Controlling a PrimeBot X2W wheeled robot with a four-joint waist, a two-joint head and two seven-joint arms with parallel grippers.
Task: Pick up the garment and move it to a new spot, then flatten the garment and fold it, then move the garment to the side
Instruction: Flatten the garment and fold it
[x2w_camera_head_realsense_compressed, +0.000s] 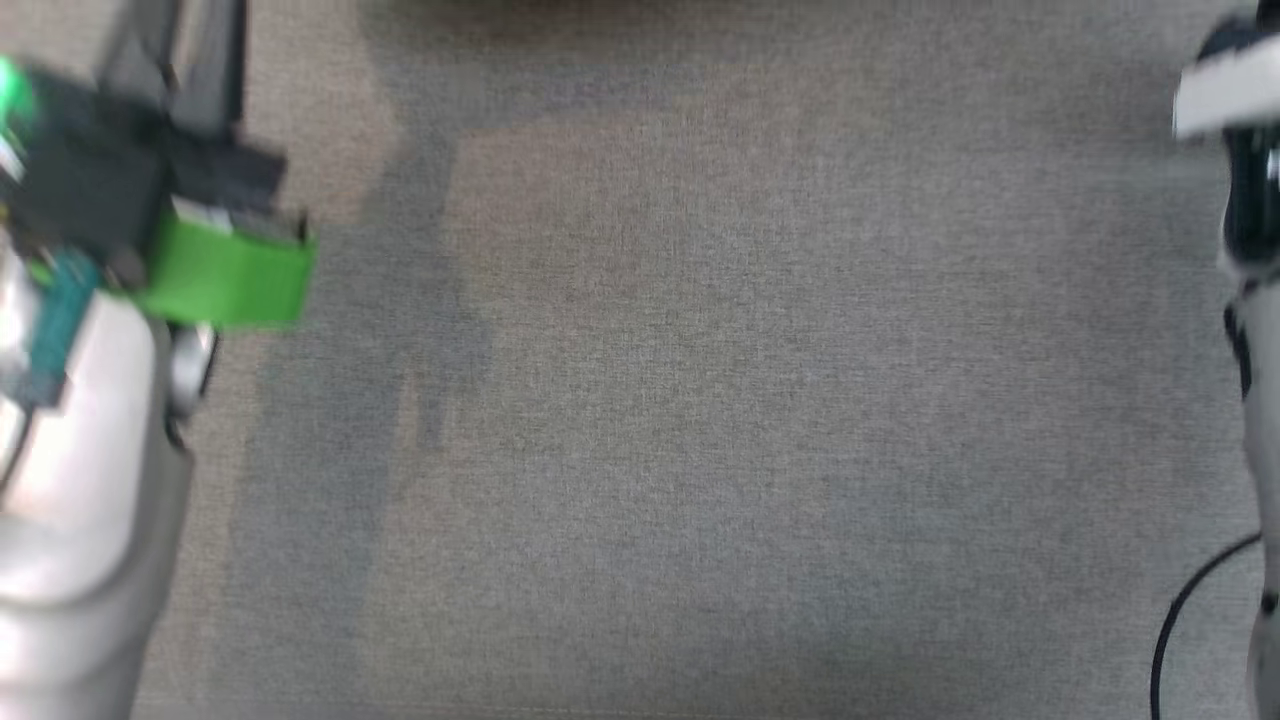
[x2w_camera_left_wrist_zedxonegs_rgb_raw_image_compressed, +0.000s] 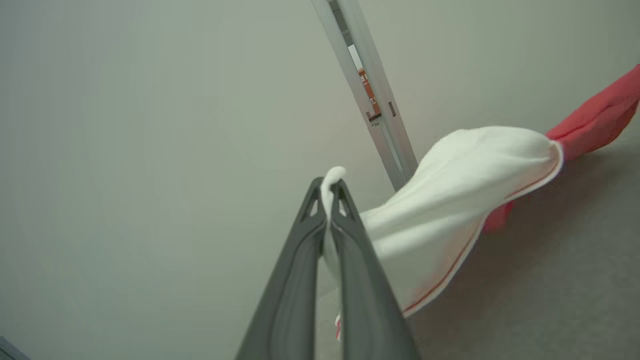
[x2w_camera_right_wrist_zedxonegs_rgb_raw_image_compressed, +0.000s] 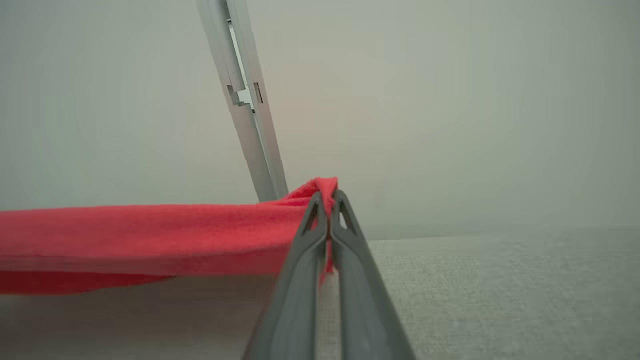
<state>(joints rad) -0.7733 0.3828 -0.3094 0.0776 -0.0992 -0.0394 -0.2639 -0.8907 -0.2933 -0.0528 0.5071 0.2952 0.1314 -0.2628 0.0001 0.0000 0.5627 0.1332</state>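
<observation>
The garment (x2w_camera_left_wrist_zedxonegs_rgb_raw_image_compressed: 465, 190) is red cloth with a white part edged in red. In the left wrist view my left gripper (x2w_camera_left_wrist_zedxonegs_rgb_raw_image_compressed: 330, 187) is shut on a white fold of it, and the cloth trails off to the right, turning red at the far end. In the right wrist view my right gripper (x2w_camera_right_wrist_zedxonegs_rgb_raw_image_compressed: 327, 197) is shut on a red corner of the garment (x2w_camera_right_wrist_zedxonegs_rgb_raw_image_compressed: 150, 235), which stretches away to the left just above the grey surface. My left arm (x2w_camera_head_realsense_compressed: 150, 200), with a green band, sits at the head view's left edge, and my right arm (x2w_camera_head_realsense_compressed: 1250, 200) at its right edge.
A grey woven surface (x2w_camera_head_realsense_compressed: 700, 400) spreads across the head view. A slanted metal post (x2w_camera_left_wrist_zedxonegs_rgb_raw_image_compressed: 372, 100) stands against a pale wall behind the garment, the same post (x2w_camera_right_wrist_zedxonegs_rgb_raw_image_compressed: 250, 110) showing in the right wrist view. A black cable (x2w_camera_head_realsense_compressed: 1180, 620) curves at the lower right.
</observation>
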